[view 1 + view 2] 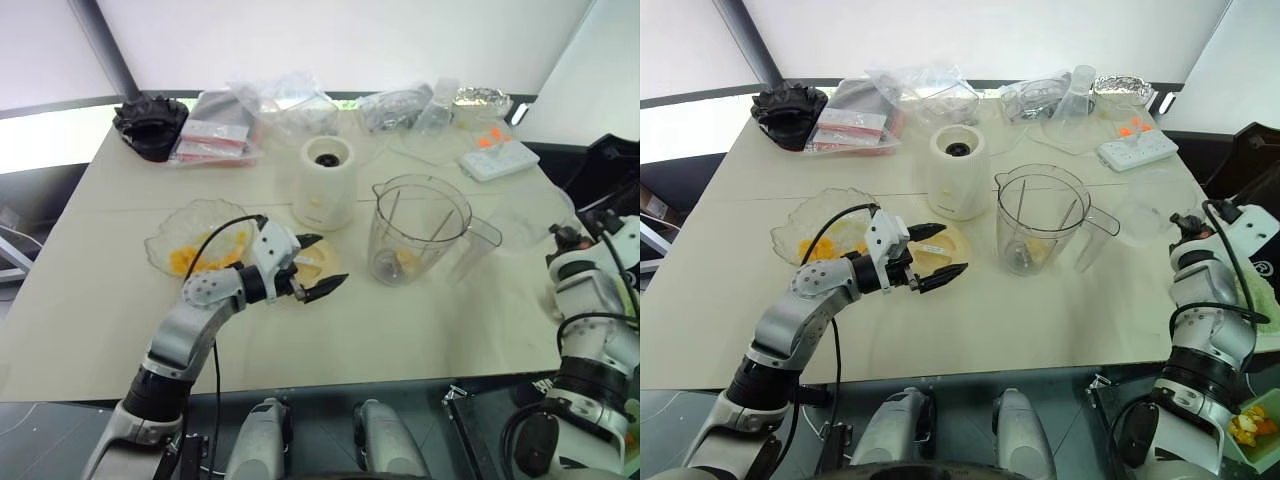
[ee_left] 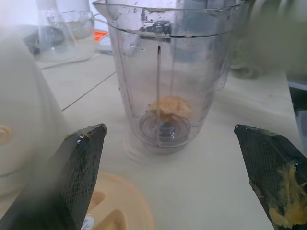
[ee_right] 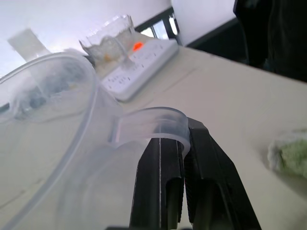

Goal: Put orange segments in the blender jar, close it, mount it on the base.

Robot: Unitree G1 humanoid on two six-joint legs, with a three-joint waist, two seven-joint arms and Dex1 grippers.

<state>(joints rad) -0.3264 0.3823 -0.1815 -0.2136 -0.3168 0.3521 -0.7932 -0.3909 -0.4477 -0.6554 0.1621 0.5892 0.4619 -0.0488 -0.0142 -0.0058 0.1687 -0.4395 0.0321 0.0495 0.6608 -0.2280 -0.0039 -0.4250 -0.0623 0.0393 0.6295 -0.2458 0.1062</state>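
The left gripper (image 1: 940,252) hovers wide open and empty directly above the cream-yellow lid (image 1: 952,250). The upright blender jar (image 1: 1040,222), holding an orange segment (image 2: 169,107), stands just right of it, nearer this arm. The right gripper (image 3: 178,153) is closed.

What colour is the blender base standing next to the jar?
Cream-white, with a dark round socket on top. The base shows best in the right eye view, beside the clear blender jar.

base (image 1: 325,183) left of blender jar (image 1: 418,232) | bowl (image 1: 197,237) left of lid (image 1: 318,262)
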